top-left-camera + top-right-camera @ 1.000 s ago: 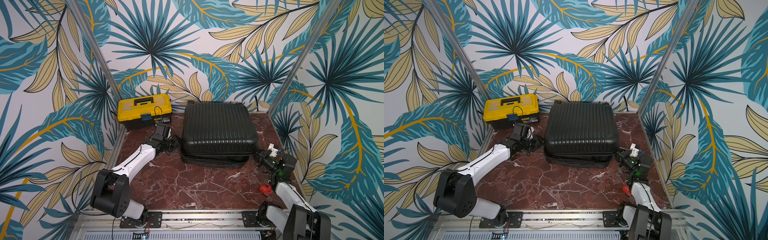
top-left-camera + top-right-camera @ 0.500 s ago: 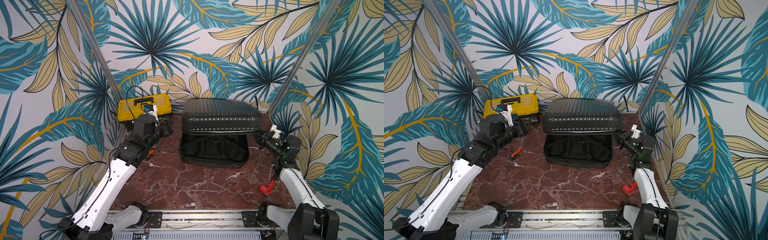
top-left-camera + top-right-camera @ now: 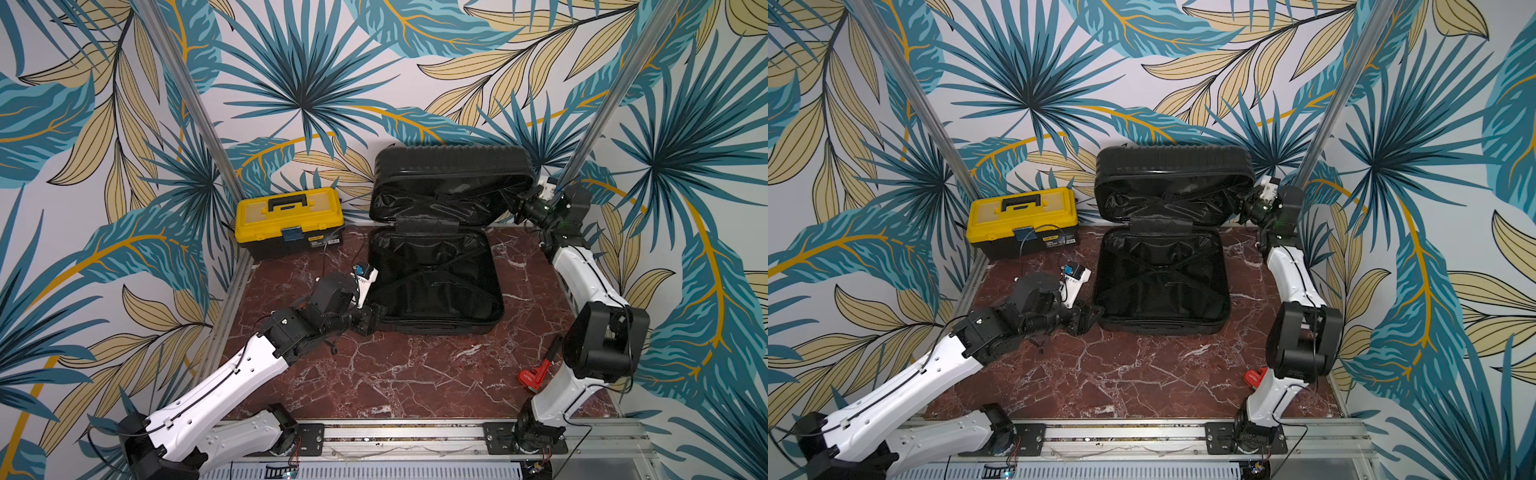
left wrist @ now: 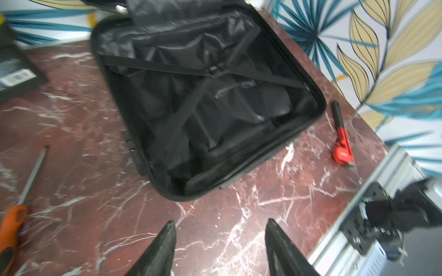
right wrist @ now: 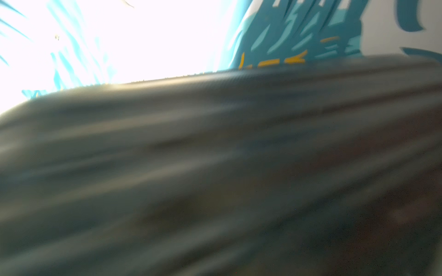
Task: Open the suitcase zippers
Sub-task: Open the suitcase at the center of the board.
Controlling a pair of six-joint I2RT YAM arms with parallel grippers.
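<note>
The black suitcase (image 3: 432,286) lies open on the marble table in both top views. Its ribbed lid (image 3: 449,166) stands up against the back wall, and the black lining with crossed straps (image 4: 210,71) shows. The zipper track (image 4: 241,175) runs bare along the base's rim. My left gripper (image 3: 374,318) hovers low by the base's front left corner; it is open (image 4: 220,222) with only table between its fingers. At the lid's right edge, my right gripper (image 3: 521,203) is shut. Its wrist view shows mostly the blurred ribbed shell (image 5: 215,155).
A yellow-and-black toolbox (image 3: 289,222) stands at the back left. A red pipe wrench (image 3: 534,374) lies beside the right arm's base. An orange-handled screwdriver (image 4: 14,219) lies on the table left of the suitcase, hidden under my left arm in the top views.
The lid has swung from flat shut to upright against the back wall, and the right gripper rose with it. The left arm lifted near the toolbox, then dropped to the base's front left corner.
</note>
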